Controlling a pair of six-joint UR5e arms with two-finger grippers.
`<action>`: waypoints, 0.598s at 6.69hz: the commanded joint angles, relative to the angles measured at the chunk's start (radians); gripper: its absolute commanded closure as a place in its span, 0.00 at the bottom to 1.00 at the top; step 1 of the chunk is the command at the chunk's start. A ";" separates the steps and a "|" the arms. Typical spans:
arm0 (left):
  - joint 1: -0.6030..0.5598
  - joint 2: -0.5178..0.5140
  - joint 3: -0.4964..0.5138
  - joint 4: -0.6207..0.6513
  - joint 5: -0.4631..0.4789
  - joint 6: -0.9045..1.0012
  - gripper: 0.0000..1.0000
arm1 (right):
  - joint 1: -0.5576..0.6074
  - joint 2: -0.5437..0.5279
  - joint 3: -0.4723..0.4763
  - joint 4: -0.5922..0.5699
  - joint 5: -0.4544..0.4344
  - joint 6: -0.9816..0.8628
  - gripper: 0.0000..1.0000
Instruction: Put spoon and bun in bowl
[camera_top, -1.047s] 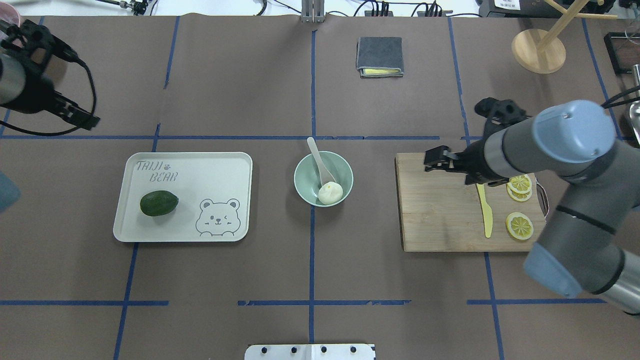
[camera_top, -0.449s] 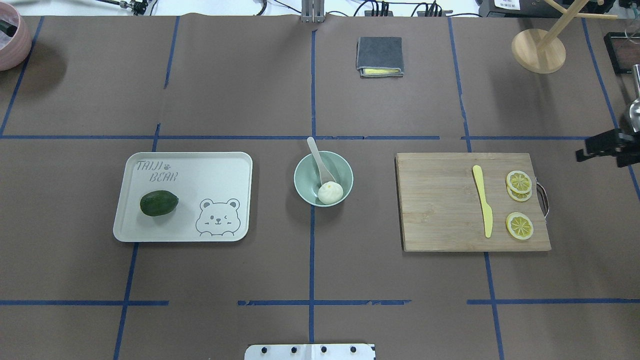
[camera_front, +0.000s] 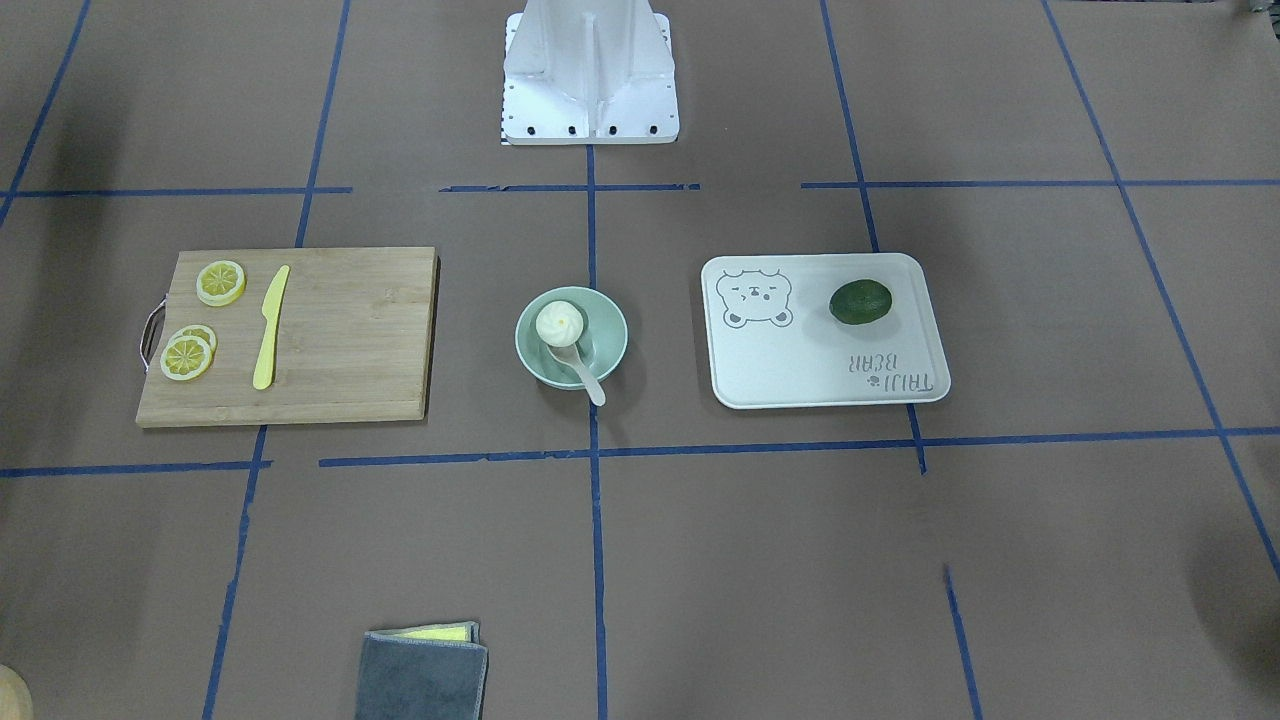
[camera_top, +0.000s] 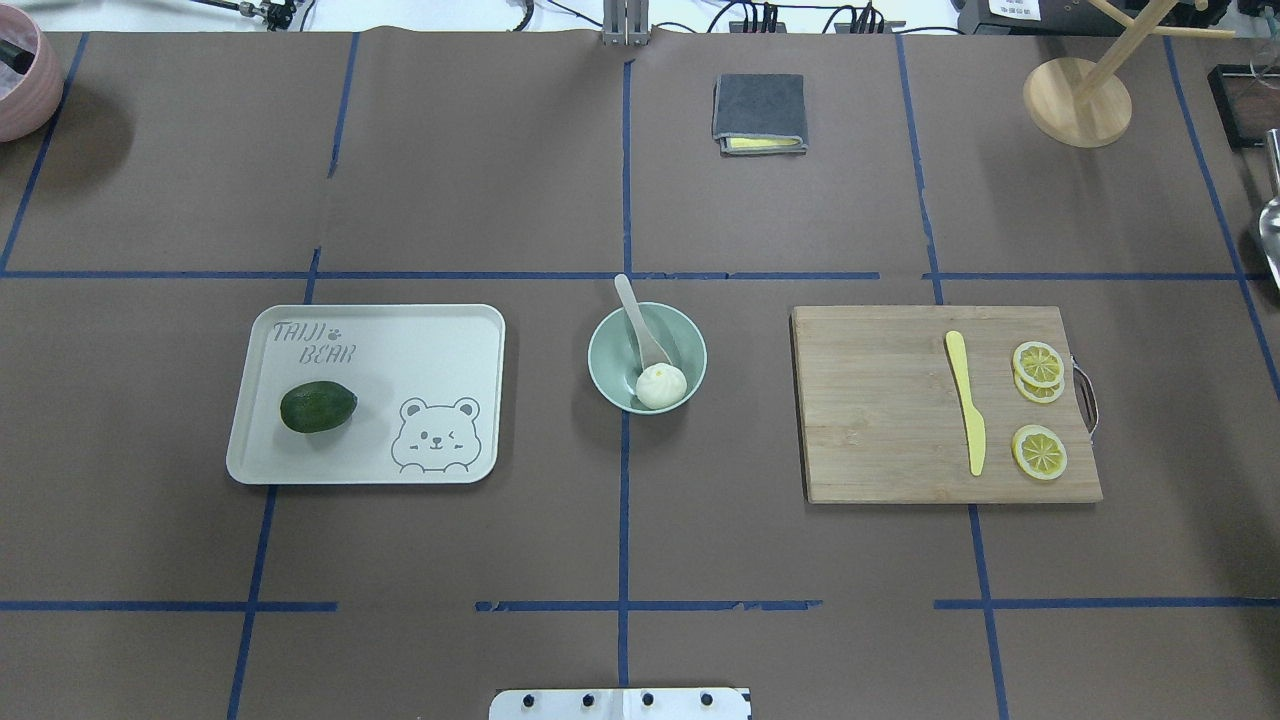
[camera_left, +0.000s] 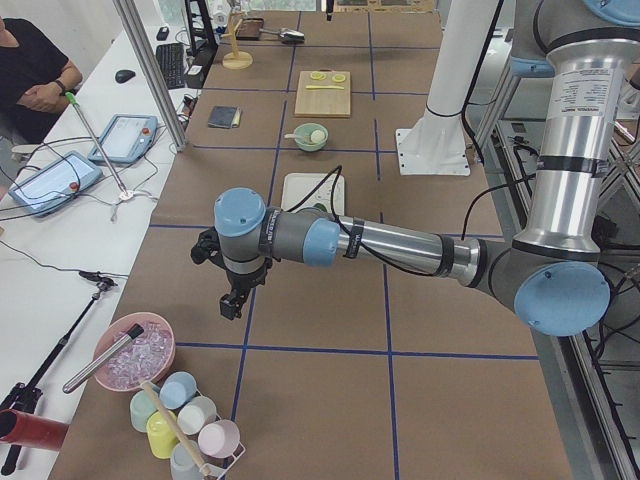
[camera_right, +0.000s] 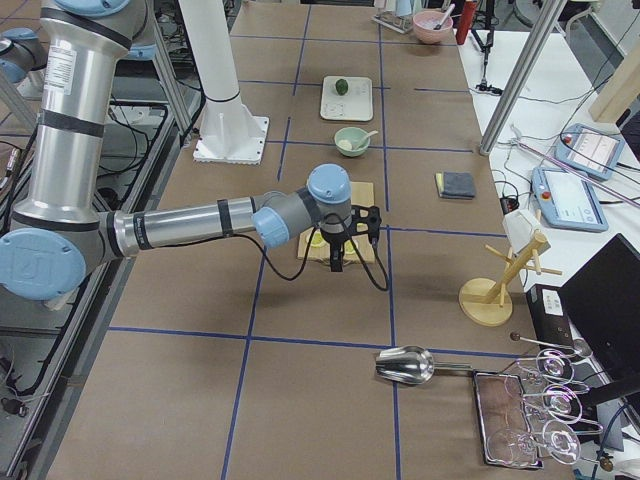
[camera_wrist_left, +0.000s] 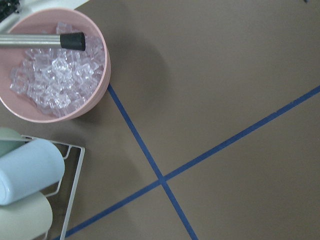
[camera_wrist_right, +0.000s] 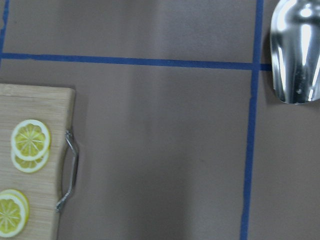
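The small off-white soup spoon (camera_top: 636, 320) and pleated white bun (camera_top: 661, 386) sit in the round mint-green bowl (camera_top: 600, 345) at mid-frame, so nothing is left. My left gripper (camera_left: 232, 303) and right gripper (camera_right: 336, 262) are open.

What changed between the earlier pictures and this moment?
Both grippers withdrew from the overhead view: the right gripper left the cutting board rightward, and the left gripper went off leftward. Nothing was visibly gripped or released. The spoon and bun stayed in the bowl; everything else is unmoved.
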 joint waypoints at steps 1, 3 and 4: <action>-0.001 0.004 -0.014 0.029 -0.013 -0.105 0.00 | 0.070 0.059 -0.036 -0.202 0.001 -0.201 0.00; -0.001 0.028 -0.039 0.020 -0.012 -0.106 0.00 | 0.085 0.155 -0.041 -0.366 0.001 -0.260 0.00; -0.001 0.039 -0.039 0.019 -0.010 -0.104 0.00 | 0.087 0.188 -0.033 -0.424 0.003 -0.257 0.00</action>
